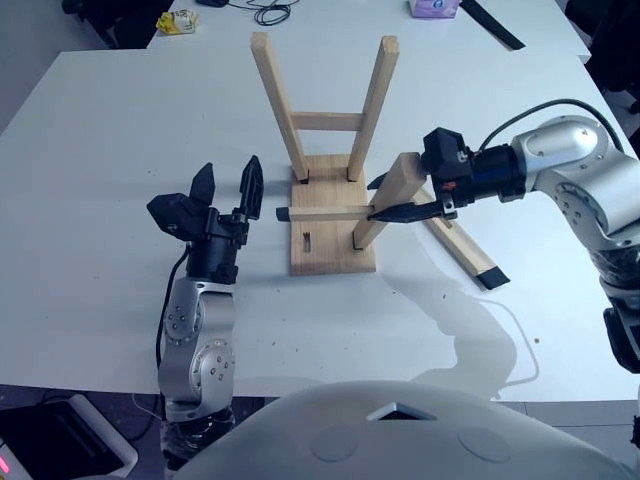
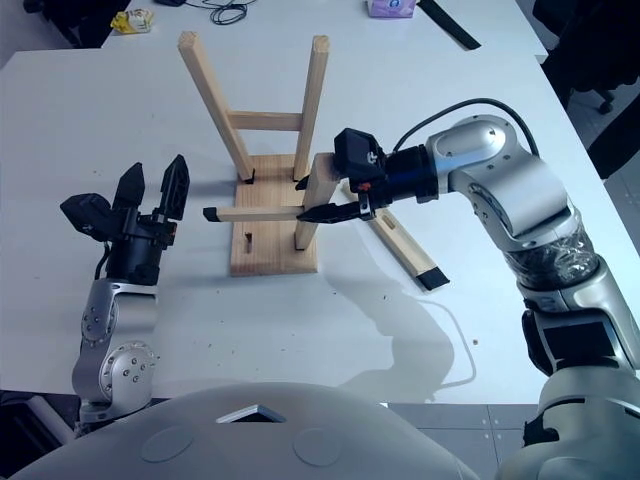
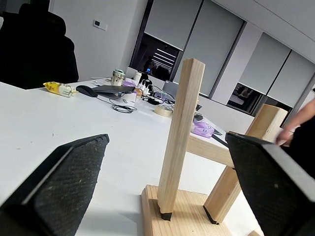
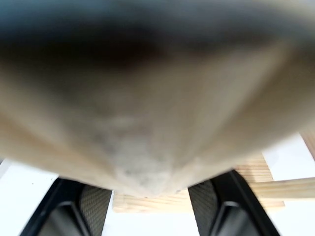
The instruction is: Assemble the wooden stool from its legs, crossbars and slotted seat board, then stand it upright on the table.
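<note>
The seat board (image 1: 335, 255) lies flat on the tabletop (image 1: 120, 200) in the middle of the frame, slots facing up, so the legs can be pushed in from above. The 2 far legs (image 1: 280, 105) stand in its upper slots, and a crossbar (image 1: 328, 121) joins them.

My right hand (image 1: 375, 200) comes in from the right of the frame and pinches the 3rd leg (image 1: 402, 172). I think it holds that leg in the lower right slot so it does not tip. A 2nd crossbar (image 1: 325, 213) sticks out from that leg toward the left.

My left hand (image 1: 230, 180) stands at the left of the board with its fingers spread wide, holding nothing. It waits near the bar's free end.

The 4th leg (image 1: 462, 250) lies flat at the lower right, and the empty slot (image 1: 308, 240) looks meant for it.
</note>
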Robot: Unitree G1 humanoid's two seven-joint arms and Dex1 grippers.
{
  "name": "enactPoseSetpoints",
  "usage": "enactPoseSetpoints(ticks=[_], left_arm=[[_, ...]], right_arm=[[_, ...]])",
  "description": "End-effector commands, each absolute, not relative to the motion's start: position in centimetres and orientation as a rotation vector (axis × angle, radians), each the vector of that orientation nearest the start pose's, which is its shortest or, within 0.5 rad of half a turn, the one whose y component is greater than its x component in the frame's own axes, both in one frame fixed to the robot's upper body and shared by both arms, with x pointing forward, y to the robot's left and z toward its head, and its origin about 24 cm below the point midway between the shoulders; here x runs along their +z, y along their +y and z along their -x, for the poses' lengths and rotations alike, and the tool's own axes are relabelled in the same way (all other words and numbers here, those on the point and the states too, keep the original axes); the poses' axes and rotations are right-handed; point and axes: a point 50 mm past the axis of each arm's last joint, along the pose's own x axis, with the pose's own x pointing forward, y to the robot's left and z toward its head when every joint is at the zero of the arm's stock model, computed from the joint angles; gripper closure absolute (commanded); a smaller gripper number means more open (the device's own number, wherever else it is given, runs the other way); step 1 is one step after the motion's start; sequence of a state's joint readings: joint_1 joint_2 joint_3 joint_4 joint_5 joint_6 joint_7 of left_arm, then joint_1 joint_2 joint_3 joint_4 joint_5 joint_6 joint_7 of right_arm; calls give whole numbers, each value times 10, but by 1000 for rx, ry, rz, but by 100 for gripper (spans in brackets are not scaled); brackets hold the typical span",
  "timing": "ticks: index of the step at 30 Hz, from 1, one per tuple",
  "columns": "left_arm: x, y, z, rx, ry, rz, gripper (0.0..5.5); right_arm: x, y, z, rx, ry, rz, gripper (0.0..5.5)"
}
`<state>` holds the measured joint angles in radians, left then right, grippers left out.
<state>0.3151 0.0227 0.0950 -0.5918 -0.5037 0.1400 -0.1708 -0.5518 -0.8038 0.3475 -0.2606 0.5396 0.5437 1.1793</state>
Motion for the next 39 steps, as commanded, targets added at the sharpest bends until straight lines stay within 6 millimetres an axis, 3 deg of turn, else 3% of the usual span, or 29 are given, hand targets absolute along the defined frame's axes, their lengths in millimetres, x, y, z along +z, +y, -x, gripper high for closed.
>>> enactPoseSetpoints(ticks=[1,8,13,25,39], left_arm=[[109,186,-185,-106,-212,348,111],[116,195,-185,-105,-222,319,111],[112,194,-180,-97,-208,327,111],[108,194,-179,-98,-183,329,111],[107,193,-180,-110,-178,328,111]], right_arm=[[94,-181,-225,1424,763,395,348],[113,-178,-221,1440,715,391,348],[127,-193,-224,1449,723,435,348],[119,-172,-225,1457,696,411,348],[113,-163,-228,1420,698,412,348]])
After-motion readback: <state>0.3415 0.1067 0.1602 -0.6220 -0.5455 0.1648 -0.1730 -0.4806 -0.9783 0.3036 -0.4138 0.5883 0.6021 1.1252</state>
